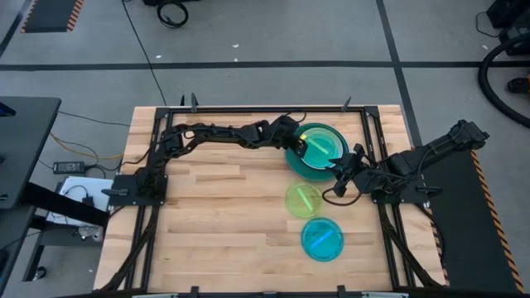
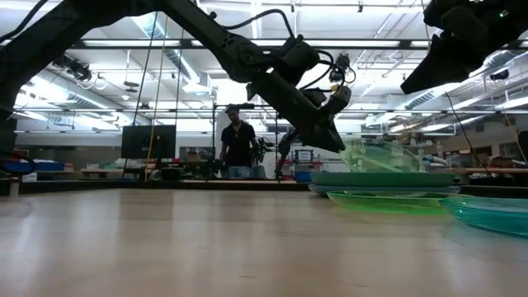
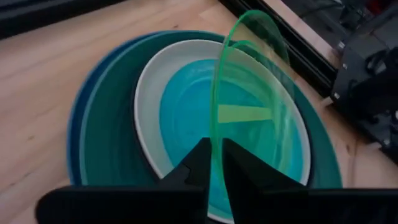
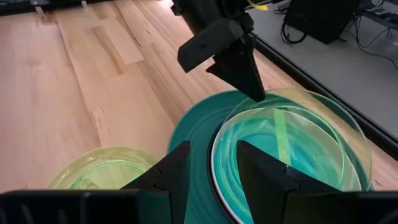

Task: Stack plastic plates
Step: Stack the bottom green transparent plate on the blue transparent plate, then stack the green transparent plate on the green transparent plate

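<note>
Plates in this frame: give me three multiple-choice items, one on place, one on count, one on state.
1. Where is the stack?
A. far right part of the table
B. near left corner
C. on the floor

2. How many small plates lie alone on the wood?
A. none
B. two
C. four

3. What is the left claw doing?
A. hanging open
B. pinching a lime plate by its rim
C. gripping a cable

Key: 1 A, the high view shows it there. 2 B, a lime one and a cyan one. 3 B, the left wrist view shows the plate tilted over the stack.
</note>
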Controlling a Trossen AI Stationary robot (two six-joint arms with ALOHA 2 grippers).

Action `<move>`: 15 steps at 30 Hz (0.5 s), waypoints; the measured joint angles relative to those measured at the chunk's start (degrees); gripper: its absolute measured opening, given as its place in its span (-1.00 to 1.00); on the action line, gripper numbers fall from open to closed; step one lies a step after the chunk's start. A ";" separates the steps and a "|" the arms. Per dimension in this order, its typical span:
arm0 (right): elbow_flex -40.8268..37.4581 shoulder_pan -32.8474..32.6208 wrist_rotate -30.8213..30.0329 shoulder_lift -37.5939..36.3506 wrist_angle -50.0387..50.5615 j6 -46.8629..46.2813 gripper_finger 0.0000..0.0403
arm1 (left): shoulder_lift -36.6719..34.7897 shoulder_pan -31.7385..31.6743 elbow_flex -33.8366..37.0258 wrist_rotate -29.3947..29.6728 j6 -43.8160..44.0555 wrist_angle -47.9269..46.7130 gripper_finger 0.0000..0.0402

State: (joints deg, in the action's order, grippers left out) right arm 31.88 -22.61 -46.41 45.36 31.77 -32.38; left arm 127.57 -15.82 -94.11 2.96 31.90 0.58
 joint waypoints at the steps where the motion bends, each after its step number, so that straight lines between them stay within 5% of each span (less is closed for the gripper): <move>1: 0.00 0.00 0.00 0.00 0.03 0.00 -0.31 | 0.00 -0.01 0.00 -0.14 -0.99 -0.02 -0.74; 10: -0.02 0.00 1.15 0.00 0.44 -0.37 -0.31 | -0.41 -0.12 0.00 -0.23 -15.16 -0.83 -0.36; 15: -0.02 0.00 0.68 0.00 0.45 -0.10 -0.31 | -2.20 1.52 0.00 -5.65 -25.27 -8.24 -0.31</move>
State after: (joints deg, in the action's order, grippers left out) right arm 31.86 -22.61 -45.74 45.36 32.22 -32.48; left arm 125.37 -14.30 -94.11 -2.69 6.63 -7.66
